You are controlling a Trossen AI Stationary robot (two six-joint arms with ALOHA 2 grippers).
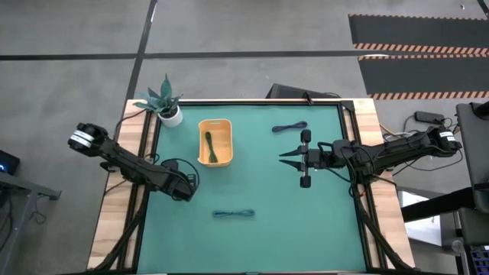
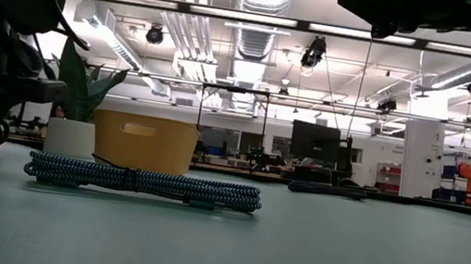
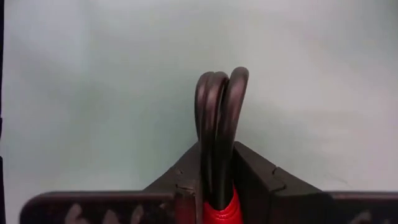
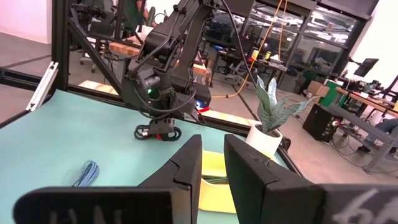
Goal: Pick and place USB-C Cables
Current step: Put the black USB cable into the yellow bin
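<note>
Looking down on a green bench (image 1: pixel 321 214) filling the middle of the high view, with wooden strips along its left and right edges.

Reaching in from the left edge of that frame with the left arm, ending in the left pincer (image 1: pixel 183 191) at lower left of centre, low over the bench. Clamping tight there on the black cable with red (image 3: pixel 221 106): in the left wrist view, squeezing its looped black strands between both fingers (image 3: pixel 186 180), the loop poking out past the fingertips and a red band showing deep in the grip. Not telling whether that bundle is touching the bench or hanging just clear.

Coming in from the right edge with the right arm, its right pincer (image 1: pixel 286 158) pointing left at centre right. Holding nothing, with the fingers (image 4: pixel 186 168) parted by only a narrow gap.

Sitting upper left of centre: a yellow tray (image 1: pixel 225 126), cradling the dark green cable (image 1: pixel 208 145) inside it. Standing just beside the tray, toward the upper-left corner of the bench: a potted plant (image 1: pixel 164 99) in a white pot.

Lying stretched out at lower centre, well apart from both pincers: the teal-blue cable (image 1: pixel 234 214), looming in the left foreground of the low view. Resting at upper centre right, near the right pincer but not touching it: the blue-purple cable (image 1: pixel 289 127).
</note>
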